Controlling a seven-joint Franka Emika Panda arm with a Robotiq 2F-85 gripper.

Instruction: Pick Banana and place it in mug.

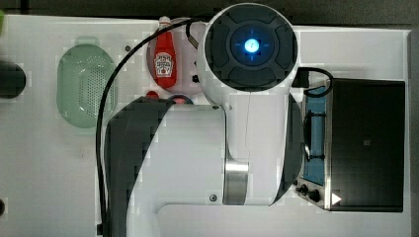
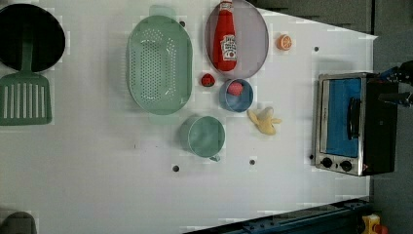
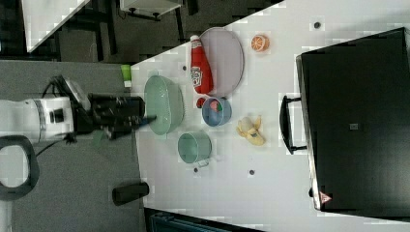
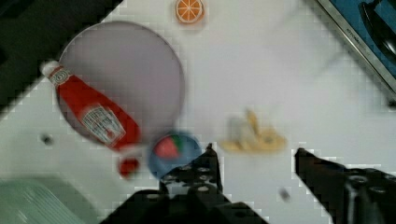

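The peeled yellow banana (image 2: 264, 120) lies on the white table between the blue bowl (image 2: 236, 95) and the toaster oven (image 2: 353, 124). The pale green mug (image 2: 206, 136) stands upright to the left view's left of the banana, a little apart from it. In the right view the banana (image 3: 250, 130) and mug (image 3: 194, 147) lie well away from my gripper (image 3: 146, 118), which hangs high over the table. In the wrist view my gripper (image 4: 254, 156) is open with nothing in it, and the banana (image 4: 250, 136) appears far below between the two fingers.
A ketchup bottle (image 2: 226, 36) lies on a grey plate (image 2: 255, 39). A green colander (image 2: 159, 63), a strawberry (image 2: 208, 80), an orange slice (image 2: 284, 42), a spatula (image 2: 24, 92) and a black pan (image 2: 29, 34) share the table. The blue bowl holds a red fruit.
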